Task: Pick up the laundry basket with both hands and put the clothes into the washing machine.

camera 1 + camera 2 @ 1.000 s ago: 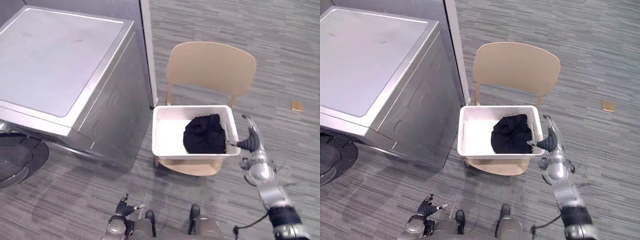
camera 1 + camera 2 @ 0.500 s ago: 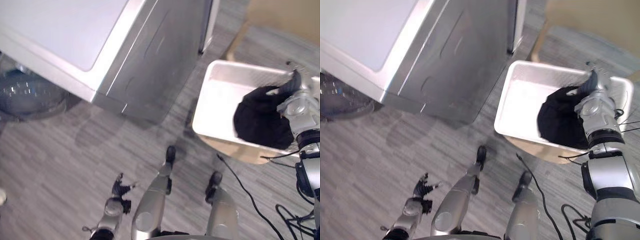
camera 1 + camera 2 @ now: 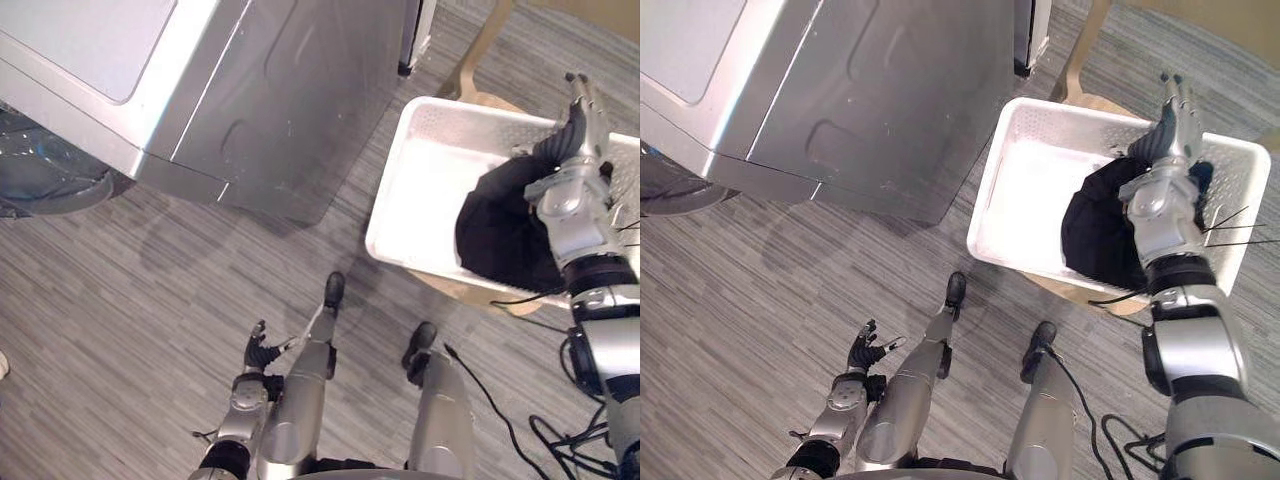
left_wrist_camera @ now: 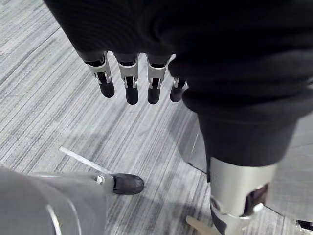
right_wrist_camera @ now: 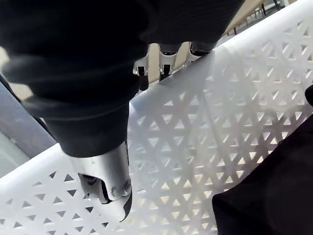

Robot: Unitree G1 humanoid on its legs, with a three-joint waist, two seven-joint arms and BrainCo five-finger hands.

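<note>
Right hand at the basket's far wall; left hand low at the side.

Right hand (image 3: 568,140): fingers (image 3: 1170,100) straight and close together, reaching across the far rim of the white basket (image 3: 400,185); thumb (image 5: 105,181) set apart against the inner side of the perforated wall. Black clothes (image 3: 500,235) heaped in the basket directly under that wrist, towards the robot's right. Basket sits on a wooden chair (image 3: 478,60), near the side panel of the washing machine (image 3: 250,90). Left hand (image 3: 258,352) hangs over the grey floor (image 3: 120,300), fingers loose and straight, holding nothing.
</note>
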